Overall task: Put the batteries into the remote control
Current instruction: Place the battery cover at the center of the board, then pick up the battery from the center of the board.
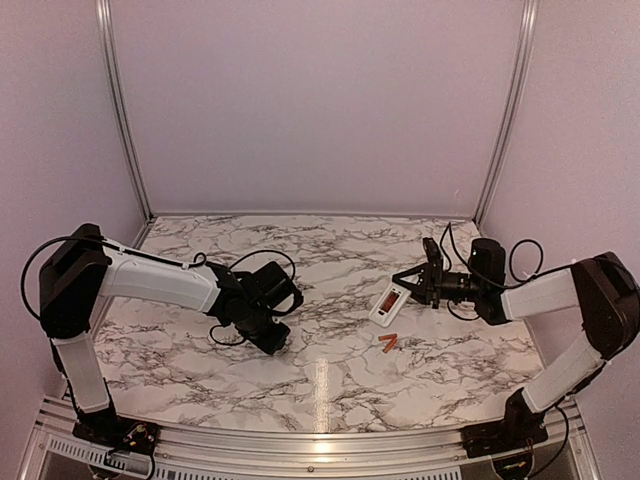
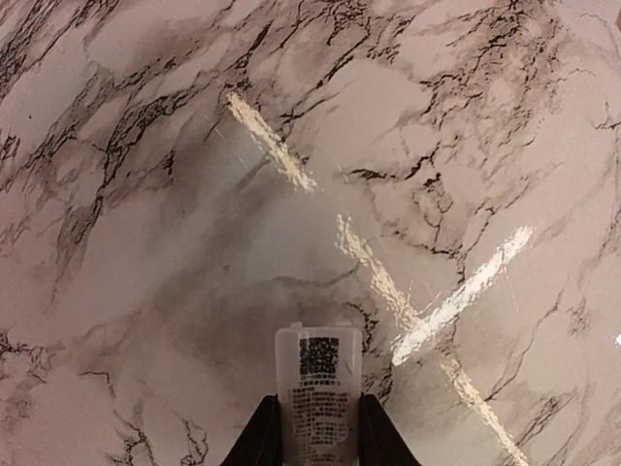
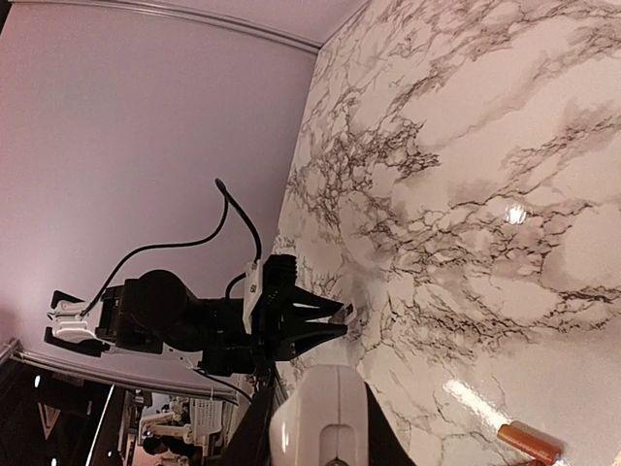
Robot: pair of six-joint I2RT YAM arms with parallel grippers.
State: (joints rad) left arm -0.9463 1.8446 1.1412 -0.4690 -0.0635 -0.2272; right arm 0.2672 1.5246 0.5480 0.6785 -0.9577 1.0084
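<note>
Evidently the right hand (image 1: 408,290) clamps the remote control (image 1: 389,303), the batteries (image 1: 388,342) lie on the bench (image 1: 330,260) just beside it, light, smooth cells likely to roll, best pinched across the middle, while the left hand (image 2: 318,432) grips a labelled white cover (image 2: 318,383).

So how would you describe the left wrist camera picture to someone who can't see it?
Two black fingers at the bottom edge pinch a small white plastic cover with a printed code label, seen from just behind. Beyond it spreads a glossy marble-patterned table streaked with bright light reflections.
</note>
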